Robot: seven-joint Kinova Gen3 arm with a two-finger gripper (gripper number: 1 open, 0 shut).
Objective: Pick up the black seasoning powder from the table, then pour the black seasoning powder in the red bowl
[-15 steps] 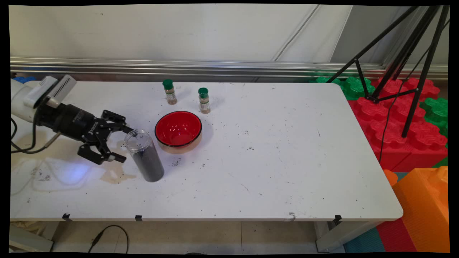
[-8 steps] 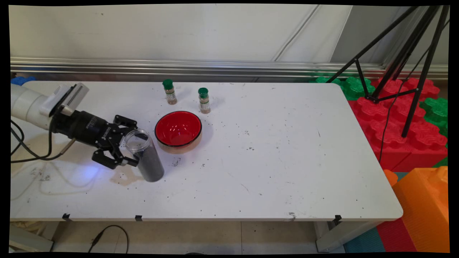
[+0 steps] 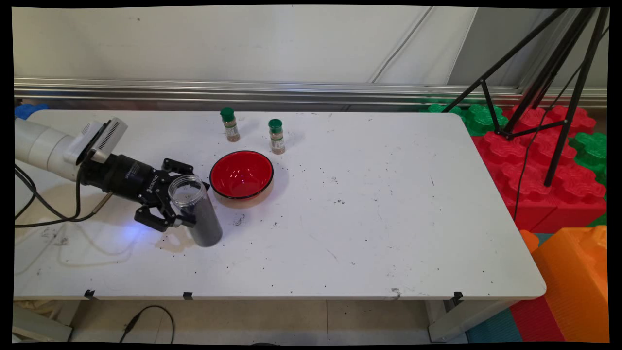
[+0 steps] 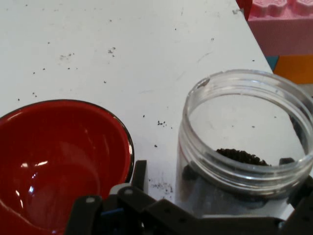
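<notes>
A clear, lidless jar (image 3: 197, 214) filled with dark grains stands upright on the white table (image 3: 369, 228), left of the middle. My gripper (image 3: 190, 198) reaches it from the left and is open, with one finger behind the jar and one in front. I cannot tell whether the fingers touch it. Just right of the jar is a red bowl (image 3: 241, 177), which looks empty. In the hand view the jar's open mouth (image 4: 244, 161) fills the right side and the red bowl (image 4: 54, 161) the lower left, with the gripper (image 4: 220, 198) straddling the jar.
Two small spice bottles with green caps (image 3: 230, 125) (image 3: 276, 136) stand behind the bowl. Dark grains are scattered on the table and my gripper's brownish shadow (image 3: 170, 240) lies by the jar. A black tripod (image 3: 544, 97) and red, green and orange foam blocks (image 3: 544, 184) stand beyond the table's right end.
My gripper has moved right, from beside the jar to having its open fingers on either side of it. The jar, bowl and bottles have not moved.
</notes>
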